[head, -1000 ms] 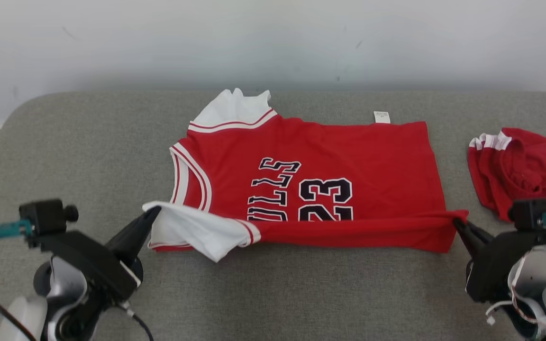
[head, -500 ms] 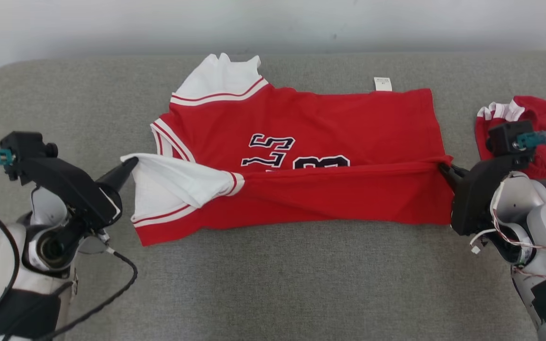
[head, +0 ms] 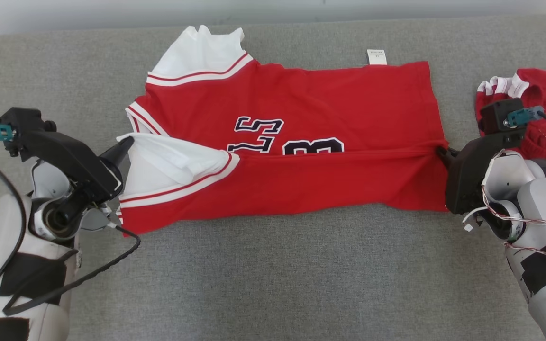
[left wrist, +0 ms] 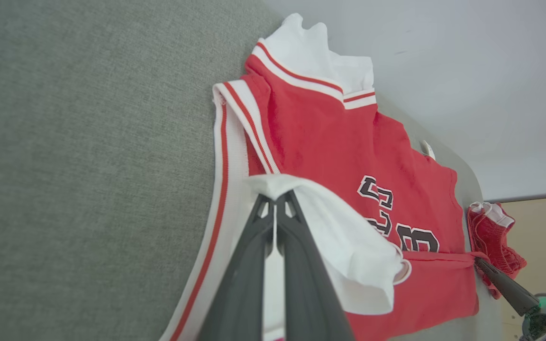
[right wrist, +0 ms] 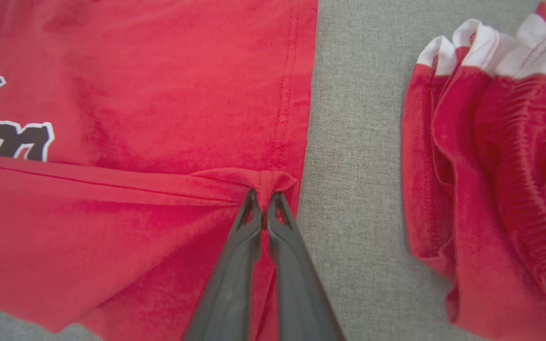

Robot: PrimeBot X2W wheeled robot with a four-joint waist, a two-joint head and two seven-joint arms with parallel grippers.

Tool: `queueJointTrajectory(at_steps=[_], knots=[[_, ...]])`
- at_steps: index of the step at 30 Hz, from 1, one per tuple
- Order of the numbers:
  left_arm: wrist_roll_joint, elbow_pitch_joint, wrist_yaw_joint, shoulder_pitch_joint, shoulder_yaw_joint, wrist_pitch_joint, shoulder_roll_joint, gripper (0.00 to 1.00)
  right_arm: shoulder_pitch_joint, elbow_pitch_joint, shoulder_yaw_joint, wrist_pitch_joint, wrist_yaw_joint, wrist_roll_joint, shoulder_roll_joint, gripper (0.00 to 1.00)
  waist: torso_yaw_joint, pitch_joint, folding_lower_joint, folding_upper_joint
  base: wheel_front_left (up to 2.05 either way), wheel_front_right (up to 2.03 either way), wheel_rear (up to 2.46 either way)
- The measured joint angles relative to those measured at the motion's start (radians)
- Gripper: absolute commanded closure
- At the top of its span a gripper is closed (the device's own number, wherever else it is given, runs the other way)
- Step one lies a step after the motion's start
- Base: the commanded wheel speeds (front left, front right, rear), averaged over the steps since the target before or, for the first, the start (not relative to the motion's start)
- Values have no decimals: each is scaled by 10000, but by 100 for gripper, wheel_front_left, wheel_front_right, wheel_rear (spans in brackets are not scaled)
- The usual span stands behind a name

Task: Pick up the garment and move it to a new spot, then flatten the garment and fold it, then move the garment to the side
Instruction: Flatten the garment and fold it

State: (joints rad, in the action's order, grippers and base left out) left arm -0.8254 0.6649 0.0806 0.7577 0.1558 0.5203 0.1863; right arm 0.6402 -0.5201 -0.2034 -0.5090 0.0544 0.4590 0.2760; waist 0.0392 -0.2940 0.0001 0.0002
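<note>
On the gray table lies the red shirt, half folded. Left gripper is pinched tight on its white sleeve, right gripper on the bottom edge. It looks soft, light and floppy, so corners are best to hold.

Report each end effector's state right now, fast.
Left end effector: shut on the red jersey's white sleeve.
Right end effector: shut on the jersey's bunched hem.
</note>
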Motion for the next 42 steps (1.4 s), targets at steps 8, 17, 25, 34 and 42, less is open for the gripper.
queueJointTrajectory(at_steps=[8,17,25,34,42], knots=[[568,863,119,285,261,-941,-21,0,422,-589,59,842,92,-48,-161,0,9,-84,0,0,0,0,0],[1229,424,303,-675,435,-3290,58,0,-265,-477,453,2704,265,82,-213,0,121,450,-2,-1,0,0,0],[2568,-719,339,-2615,1281,-5068,318,0,-1965,219,458,3887,199,-171,-182,0,274,1013,-2,-2,0,0,0],[3116,-1091,247,-3488,1766,-5908,280,0,-2860,706,278,4493,-104,-583,-201,0,294,1216,-3,-2,0,0,0],[3565,-984,79,-3778,2057,-6232,337,0,-3326,671,54,4663,-380,-928,-236,0,171,1191,-3,-3,0,0,0]])
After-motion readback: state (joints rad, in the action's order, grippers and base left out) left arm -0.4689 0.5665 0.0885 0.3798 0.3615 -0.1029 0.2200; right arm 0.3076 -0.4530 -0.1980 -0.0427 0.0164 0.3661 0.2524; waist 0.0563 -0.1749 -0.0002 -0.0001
